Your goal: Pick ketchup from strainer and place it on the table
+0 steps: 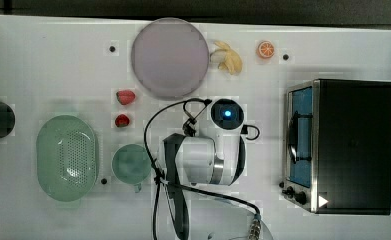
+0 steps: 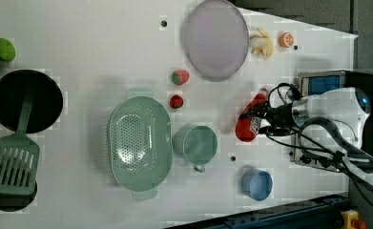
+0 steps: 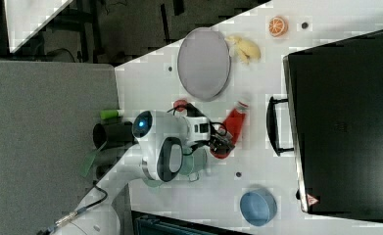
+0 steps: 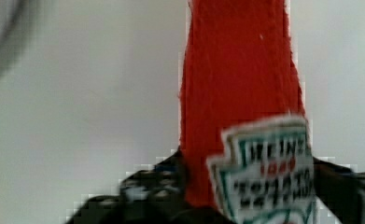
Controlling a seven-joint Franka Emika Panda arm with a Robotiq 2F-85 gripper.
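The ketchup (image 2: 247, 128), a red squeeze bottle with a white label, lies on its side on the white table (image 2: 88, 52), between the teal cup and the toaster oven. It also shows in the right view, ketchup (image 3: 234, 125), with its white cap pointing past the grey plate. My gripper (image 2: 261, 125) sits low over the bottle's labelled end, gripper (image 3: 222, 142) beside the red body. Up close, the ketchup (image 4: 236, 84) runs straight out from my gripper (image 4: 245, 198). The pale green strainer (image 1: 67, 157) stands at the top view's left with nothing in it.
A teal cup (image 1: 131, 164) stands between the strainer and my arm. Two red strawberries (image 1: 125, 96) lie near the grey plate (image 1: 169, 57). A toaster oven (image 1: 343, 145) stands at the top view's right. A blue bowl (image 2: 257, 184), a black pan (image 2: 26, 100) and a green spatula (image 2: 12, 164) sit along the edges.
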